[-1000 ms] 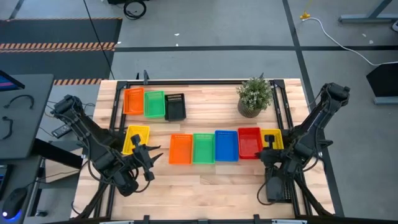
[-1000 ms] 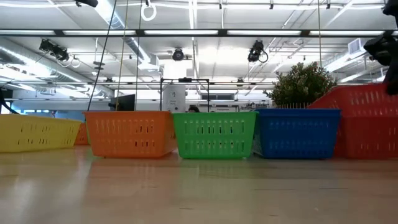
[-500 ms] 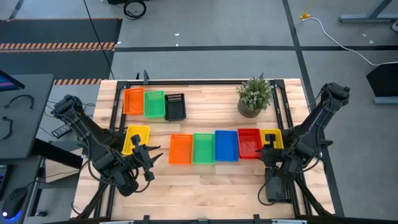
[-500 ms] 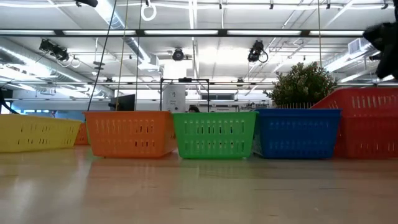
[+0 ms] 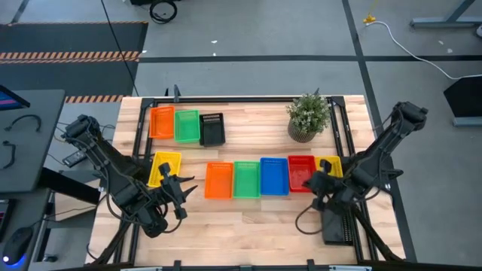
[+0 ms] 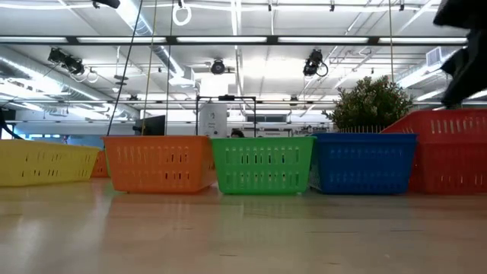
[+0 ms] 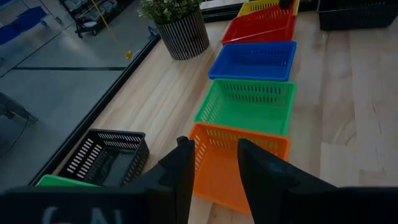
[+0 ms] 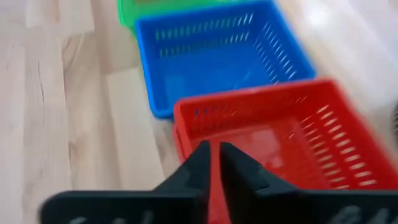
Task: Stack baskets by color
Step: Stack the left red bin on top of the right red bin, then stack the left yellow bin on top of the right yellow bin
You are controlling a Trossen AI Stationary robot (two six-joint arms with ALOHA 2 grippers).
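A row of baskets runs across the table's middle: orange (image 5: 218, 181), green (image 5: 246, 179), blue (image 5: 274, 176) and red (image 5: 300, 170). The red one's right edge overlaps a yellow basket (image 5: 332, 166). My right gripper (image 5: 317, 184) is shut at the red basket's near right corner, and its fingers (image 8: 213, 163) show over the red basket (image 8: 280, 137) in the right wrist view. My left gripper (image 5: 173, 197) hovers open near the front left with nothing between its fingers (image 7: 214, 163). Another yellow basket (image 5: 165, 167) lies beside it. My right gripper comes slanting down from the table's near right onto the red basket's near wall (image 8: 186, 134). A thin red strip (image 8: 213, 186) shows between its two almost-closed fingers, so the wall looks pinched there. The fingers hide the place of contact. The basket stays down in the row.
Orange (image 5: 161, 122), green (image 5: 187, 126) and black (image 5: 212, 129) baskets stand at the far left. A potted plant (image 5: 307, 117) stands at the far right. A black basket (image 5: 337, 224) lies at the near right corner. Bare wood lies along the near edge.
My right gripper has shifted a little toward the table's left and far edge along the red basket, and its wrist has rolled. In the low view the red basket's top edge has sunk slightly. My left arm has kept still.
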